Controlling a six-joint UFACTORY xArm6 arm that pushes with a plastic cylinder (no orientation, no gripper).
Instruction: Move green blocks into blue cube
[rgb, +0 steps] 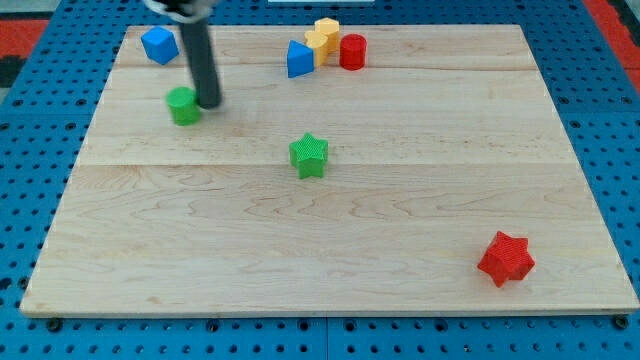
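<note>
A blue cube (159, 45) sits at the board's top left. A green round block (183, 105) lies below and to the right of it. My tip (208, 102) stands just to the right of that green block, close to or touching it. A green star block (309, 155) lies near the board's middle, well to the right of and below my tip.
A blue wedge-shaped block (299, 59), a yellow block (322, 37) and a red cylinder (352, 51) cluster at the top middle. A red star (506, 258) lies at the bottom right. The wooden board (400, 230) rests on a blue pegboard.
</note>
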